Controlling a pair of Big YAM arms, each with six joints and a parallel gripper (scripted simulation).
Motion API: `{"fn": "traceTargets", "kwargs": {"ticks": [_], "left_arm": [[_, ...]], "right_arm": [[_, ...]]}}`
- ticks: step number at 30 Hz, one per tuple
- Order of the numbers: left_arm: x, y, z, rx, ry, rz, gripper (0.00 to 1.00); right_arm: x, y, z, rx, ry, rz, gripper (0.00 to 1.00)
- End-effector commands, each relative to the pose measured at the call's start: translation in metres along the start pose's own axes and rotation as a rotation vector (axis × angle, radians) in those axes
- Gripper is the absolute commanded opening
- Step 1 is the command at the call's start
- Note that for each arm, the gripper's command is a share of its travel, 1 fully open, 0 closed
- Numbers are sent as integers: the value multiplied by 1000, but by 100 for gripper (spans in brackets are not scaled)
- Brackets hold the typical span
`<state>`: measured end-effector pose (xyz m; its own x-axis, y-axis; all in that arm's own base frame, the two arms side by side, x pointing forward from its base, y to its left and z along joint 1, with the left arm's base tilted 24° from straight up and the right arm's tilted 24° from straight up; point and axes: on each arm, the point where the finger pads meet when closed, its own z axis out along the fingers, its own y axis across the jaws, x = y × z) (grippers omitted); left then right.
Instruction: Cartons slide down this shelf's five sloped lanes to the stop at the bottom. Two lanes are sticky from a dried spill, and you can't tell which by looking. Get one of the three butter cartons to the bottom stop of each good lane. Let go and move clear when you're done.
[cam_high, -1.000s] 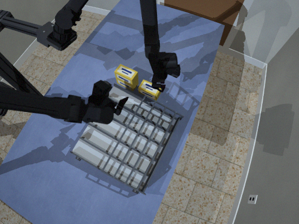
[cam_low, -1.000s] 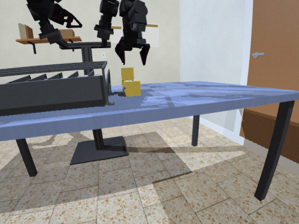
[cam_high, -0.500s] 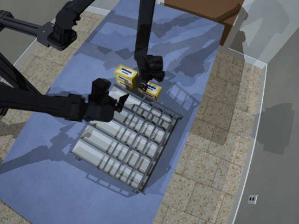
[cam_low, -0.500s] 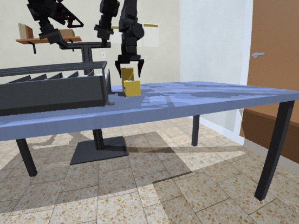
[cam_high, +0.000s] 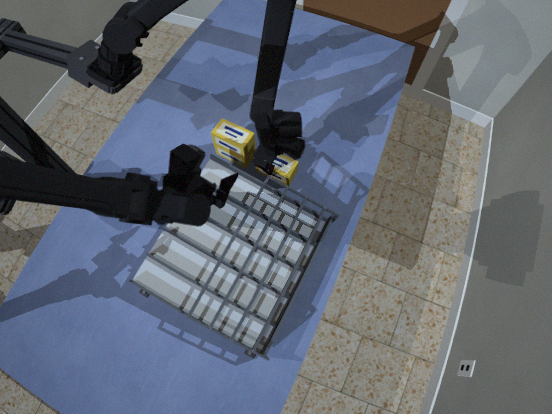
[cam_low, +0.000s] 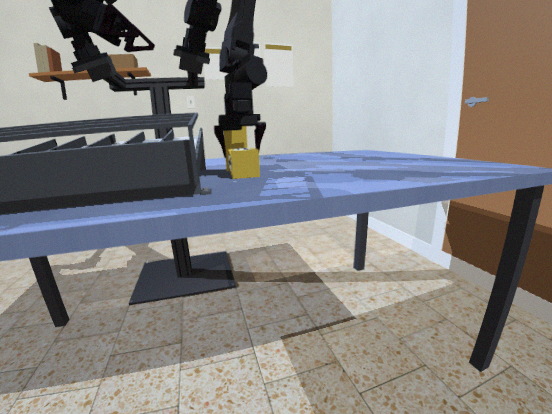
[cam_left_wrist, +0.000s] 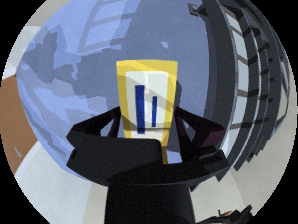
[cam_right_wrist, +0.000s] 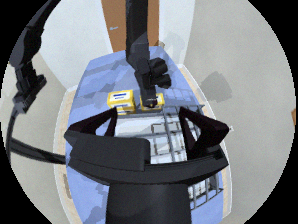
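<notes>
Left hand (cam_high: 270, 167) (cam_low: 240, 137) (cam_left_wrist: 147, 120) spread around yellow carton (cam_high: 283, 169) (cam_low: 244, 163) (cam_left_wrist: 147, 97) (cam_right_wrist: 159, 98); right hand (cam_high: 231, 192) (cam_right_wrist: 150, 122) spread above sloped shelf (cam_high: 327, 220) (cam_low: 100, 172) (cam_left_wrist: 215, 75) (cam_right_wrist: 202, 107)

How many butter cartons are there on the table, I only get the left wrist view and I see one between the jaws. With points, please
Observer: More than that one (cam_high: 286, 173) (cam_low: 245, 165) (cam_left_wrist: 163, 67) (cam_right_wrist: 159, 105). The top view shows a taller yellow block (cam_high: 233, 145) (cam_low: 236, 134) (cam_right_wrist: 121, 100) beside it; I can't be sure whether that's two cartons stacked.
Operator: Where are the right arm's jaws?
Observer: Well above the lanes (cam_high: 170, 290) (cam_left_wrist: 242, 80) (cam_right_wrist: 132, 127), by the top and exterior views together.
Operator: Is the right gripper (cam_high: 227, 190) (cam_low: 140, 46) (cam_right_wrist: 148, 110) holding anything?
Observer: No, the right wrist view shows its jaws wide open with nothing between them.
</notes>
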<state>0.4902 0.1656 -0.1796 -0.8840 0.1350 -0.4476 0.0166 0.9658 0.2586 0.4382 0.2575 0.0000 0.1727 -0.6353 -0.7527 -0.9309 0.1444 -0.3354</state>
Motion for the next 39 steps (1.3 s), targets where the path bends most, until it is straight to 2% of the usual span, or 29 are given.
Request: {"fn": "traceTargets", "kwargs": {"ticks": [1,3,5,16,17,20,23,29,37,39], "left_arm": [[-3,-1,7,-3,-13,3,81],[-3,-1,7,-3,-13,3,77],[-3,-1,7,-3,-13,3,77],[-8,2,5,-7,-22,2,54],[-8,2,5,-7,-22,2,59],[-19,2,-13,-9,-35,1,59],[-19,1,-17,-8,-30,2,59],[-26,-1,-70,-6,-32,1,59],[-32,-2,-115,-7,-33,1,59],[-32,-2,-115,-7,-33,1,59]], "right_arm": [[-15,-8,4,15,-28,-47,100],[-15,-8,4,15,-28,-47,100],[-15,-8,4,15,-28,-47,100],[-15,-8,4,15,-28,-47,100],[-15,-8,4,15,-28,-47,100],[-35,-19,1,32,-63,-79,100],[-39,-20,1,34,-69,-85,100],[-71,-25,-8,34,-122,-152,100],[-103,-23,-19,13,-161,-225,100],[-103,-23,-19,13,-161,-225,100]]}}
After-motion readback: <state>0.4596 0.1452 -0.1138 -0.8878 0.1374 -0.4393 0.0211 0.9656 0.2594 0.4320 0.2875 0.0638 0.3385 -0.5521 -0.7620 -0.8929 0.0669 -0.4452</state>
